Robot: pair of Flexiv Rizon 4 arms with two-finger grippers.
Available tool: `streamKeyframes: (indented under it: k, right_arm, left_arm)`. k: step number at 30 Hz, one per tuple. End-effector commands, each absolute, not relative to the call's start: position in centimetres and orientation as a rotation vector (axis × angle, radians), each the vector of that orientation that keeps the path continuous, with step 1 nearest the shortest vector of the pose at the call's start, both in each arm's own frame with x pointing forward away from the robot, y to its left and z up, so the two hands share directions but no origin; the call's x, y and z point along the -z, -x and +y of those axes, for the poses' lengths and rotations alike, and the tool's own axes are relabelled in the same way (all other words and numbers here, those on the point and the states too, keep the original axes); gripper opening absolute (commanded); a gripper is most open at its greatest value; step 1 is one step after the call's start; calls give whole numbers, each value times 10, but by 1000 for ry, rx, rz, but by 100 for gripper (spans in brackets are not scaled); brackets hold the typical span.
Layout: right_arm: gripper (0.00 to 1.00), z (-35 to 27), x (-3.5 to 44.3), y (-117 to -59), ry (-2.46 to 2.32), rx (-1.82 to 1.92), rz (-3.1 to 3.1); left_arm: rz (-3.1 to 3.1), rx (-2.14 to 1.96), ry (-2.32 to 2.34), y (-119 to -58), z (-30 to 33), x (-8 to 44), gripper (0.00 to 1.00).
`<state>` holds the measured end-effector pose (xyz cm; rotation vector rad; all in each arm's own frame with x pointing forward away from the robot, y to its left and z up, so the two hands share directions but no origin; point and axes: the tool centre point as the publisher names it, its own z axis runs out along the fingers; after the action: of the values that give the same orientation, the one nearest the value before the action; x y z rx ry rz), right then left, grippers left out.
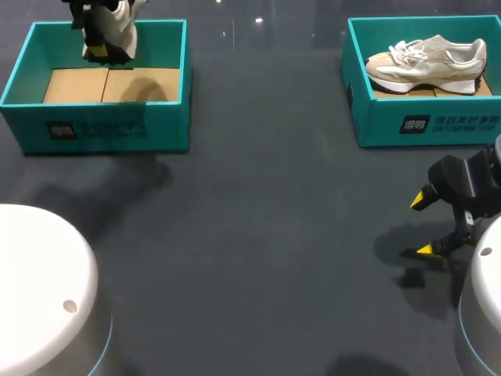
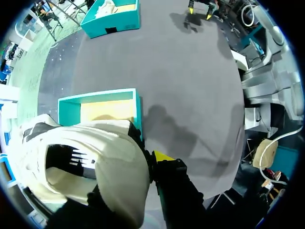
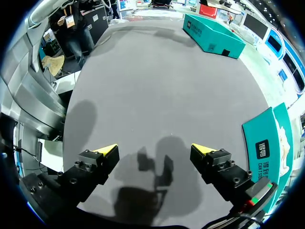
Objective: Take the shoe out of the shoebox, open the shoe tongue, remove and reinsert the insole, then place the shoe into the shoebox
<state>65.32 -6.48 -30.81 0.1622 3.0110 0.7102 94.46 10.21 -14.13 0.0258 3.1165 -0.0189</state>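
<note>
Left gripper [image 1: 100,48] clamped on pale shoe [image 1: 119,27] above left shoebox [image 1: 102,129], table [image 1: 258,235] far-left corner, right gripper [image 1: 425,225] open near right edge, second shoe [image 1: 427,63] inside right shoebox [image 1: 376,117], black front labels [image 1: 450,123] not read.

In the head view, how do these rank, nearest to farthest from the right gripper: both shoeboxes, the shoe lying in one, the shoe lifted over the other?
From the right gripper:
1. right shoebox, just ahead.
2. lying shoe, inside it.
3. left shoebox, far left.
4. lifted shoe, over that box.
</note>
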Motion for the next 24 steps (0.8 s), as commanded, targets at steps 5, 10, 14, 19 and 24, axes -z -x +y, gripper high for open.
streamKeyframes:
  k: [5,10,14,19,24]
  right_arm:
    - [100,-64,308,-652,-164,-705,3009]
    - [100,-64,308,-652,-164,-705,3009]
    - [100,-64,308,-652,-164,-705,3009]
    - [100,-64,308,-652,-164,-705,3009]
    - [100,-64,308,-652,-164,-705,3009]
  left_arm:
    - [3175,27,-38,-990,152,145,0]
    - [3183,50,-68,-1000,179,150,0]
    - [3183,46,-84,-1000,203,154,0]
    - [3178,31,-105,-1002,229,160,0]
    - [3171,43,-131,-1010,246,163,0]
